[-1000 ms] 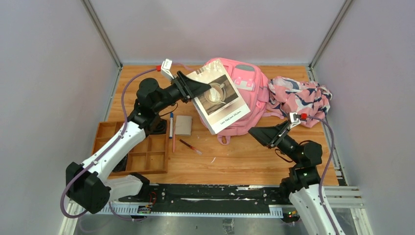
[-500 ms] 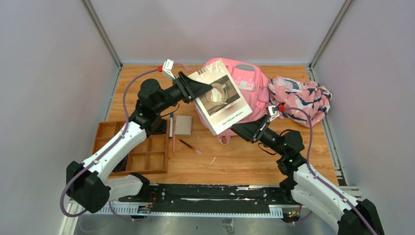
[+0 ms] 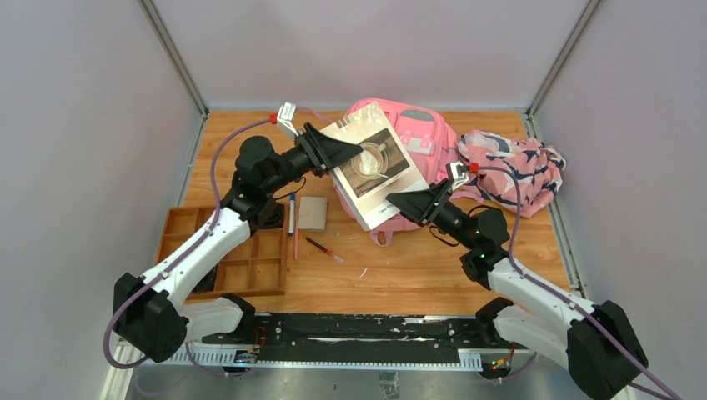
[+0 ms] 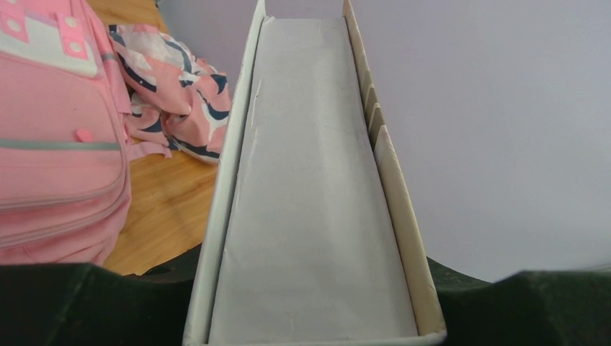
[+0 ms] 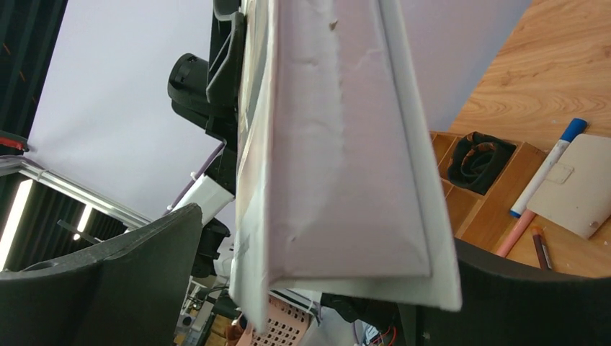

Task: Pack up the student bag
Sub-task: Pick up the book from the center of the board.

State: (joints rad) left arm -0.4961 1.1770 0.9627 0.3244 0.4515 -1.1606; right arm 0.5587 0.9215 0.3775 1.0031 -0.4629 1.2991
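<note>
My left end effector (image 3: 337,153) is clamped on the left edge of the book (image 3: 373,167), holding it tilted above the student bag (image 3: 423,140), which lies at the far middle of the bench (image 3: 417,271). My right end effector (image 3: 400,201) stands wide apart, straddling the book's lower corner. Recommendation: close the right squarely before the left lets go. The bag's opening is hidden.

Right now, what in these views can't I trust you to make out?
Backpack opening: top view, covered by the book.
Book's cover print: top view, too small to read.
Whether the open right gripper touches the book: right wrist view, book crowds the gap.
Tray's left compartments: top view, behind the left arm.
</note>
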